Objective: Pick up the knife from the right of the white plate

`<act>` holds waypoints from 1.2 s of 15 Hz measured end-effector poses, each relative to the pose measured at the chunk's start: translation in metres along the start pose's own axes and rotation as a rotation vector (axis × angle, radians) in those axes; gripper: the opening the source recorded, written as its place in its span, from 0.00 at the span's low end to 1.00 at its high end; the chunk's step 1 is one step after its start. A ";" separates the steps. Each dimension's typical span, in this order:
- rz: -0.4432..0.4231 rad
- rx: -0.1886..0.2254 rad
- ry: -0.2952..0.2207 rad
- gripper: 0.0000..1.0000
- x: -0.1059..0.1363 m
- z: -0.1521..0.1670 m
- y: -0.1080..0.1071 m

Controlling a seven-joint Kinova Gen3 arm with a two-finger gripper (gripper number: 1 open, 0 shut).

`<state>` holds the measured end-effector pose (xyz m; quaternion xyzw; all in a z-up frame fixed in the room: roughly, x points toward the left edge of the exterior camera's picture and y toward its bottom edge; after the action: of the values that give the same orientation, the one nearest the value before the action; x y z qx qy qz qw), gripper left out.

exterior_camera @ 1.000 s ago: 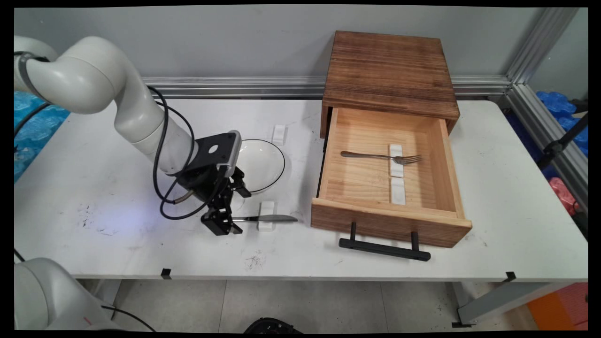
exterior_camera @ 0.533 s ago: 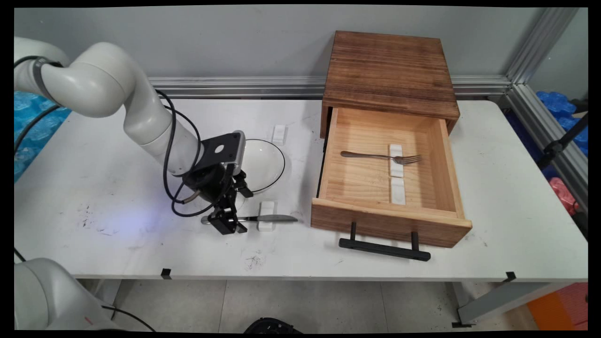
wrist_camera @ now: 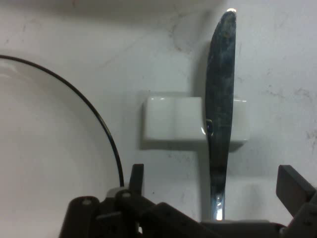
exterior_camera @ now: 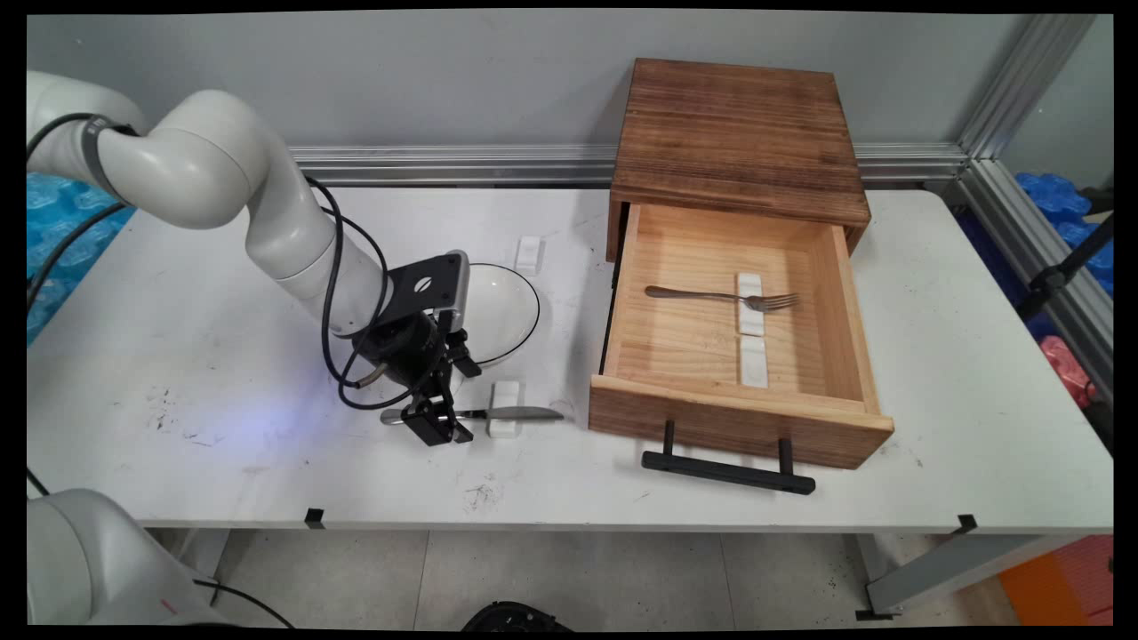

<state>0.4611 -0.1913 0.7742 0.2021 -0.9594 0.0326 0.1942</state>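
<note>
The black two-finger gripper (exterior_camera: 434, 425) is low over the white desk (exterior_camera: 178, 356), with its fingers (wrist_camera: 292, 186) spread apart on either side of the handle of a silver metal table knife (wrist_camera: 220, 109). Beyond the fingers, the knife lies across a small white ceramic rest (wrist_camera: 173, 123). To one side is a white round plate with a thin black rim (wrist_camera: 44, 148).

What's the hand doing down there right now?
Hand open, low over knife handle, fingers either side. Knife lying across small white rest, beside plate. Nothing in the way.
</note>
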 end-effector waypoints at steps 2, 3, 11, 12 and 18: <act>-0.004 -0.001 -0.002 1.00 -0.001 0.001 -0.001; -0.004 -0.002 -0.003 1.00 -0.001 0.001 -0.001; -0.003 -0.011 -0.008 1.00 -0.005 0.003 -0.001; -0.002 -0.012 -0.009 1.00 -0.005 0.003 -0.001; 0.003 -0.017 -0.012 1.00 -0.008 0.004 -0.001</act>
<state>0.4665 -0.1898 0.7677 0.1993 -0.9610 0.0234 0.1901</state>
